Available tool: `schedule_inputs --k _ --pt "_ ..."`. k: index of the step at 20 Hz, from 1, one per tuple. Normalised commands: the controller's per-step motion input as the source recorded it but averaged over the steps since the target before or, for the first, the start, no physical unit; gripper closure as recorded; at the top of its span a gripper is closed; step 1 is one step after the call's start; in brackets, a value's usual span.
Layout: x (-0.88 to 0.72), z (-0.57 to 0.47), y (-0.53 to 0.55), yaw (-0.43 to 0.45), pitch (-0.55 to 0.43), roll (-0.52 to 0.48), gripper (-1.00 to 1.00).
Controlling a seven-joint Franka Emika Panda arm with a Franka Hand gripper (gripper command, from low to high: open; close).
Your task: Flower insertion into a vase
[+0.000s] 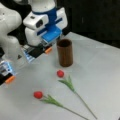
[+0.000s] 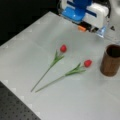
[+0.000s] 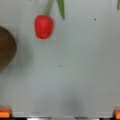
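A: Status? Which step is running?

B: Pickup, by my read, and it isn't started. Gripper is hanging above the table, just beside the vase on a front view's left. It's holding nothing. In the wrist view only the two orange fingertips are showing, one at each bottom corner, so the jaws are standing wide apart with bare table between them.

A: Vase?

B: Standing upright on the table, mouth empty, nothing in it in both front views. In a front view it's sitting at the right edge.

A: Counts?

B: One vase, two flowers, one gripper. Near flower is lying flat just below the vase, red head toward it, stem running away toward a front view's bottom right. Far flower is lying further from the vase, at an angle to the near one, not touching it. Wrist view is catching the near head and the vase rim at the left edge.

A: What's the pickup needing?

B: My judgement: thin stem lying flat on the table, so fingers closing low across it and squarely, or it's slipping out.
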Motion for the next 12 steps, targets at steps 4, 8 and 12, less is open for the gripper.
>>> schedule_inputs --k 4,8,12 --pt "0.03 -0.06 -0.03 0.071 -0.123 0.010 -1.00" --pt "0.13 -0.26 -0.14 0.050 -0.063 -0.092 -1.00" --pt "0.25 -0.38 -0.26 0.008 -0.008 -0.172 -1.00"
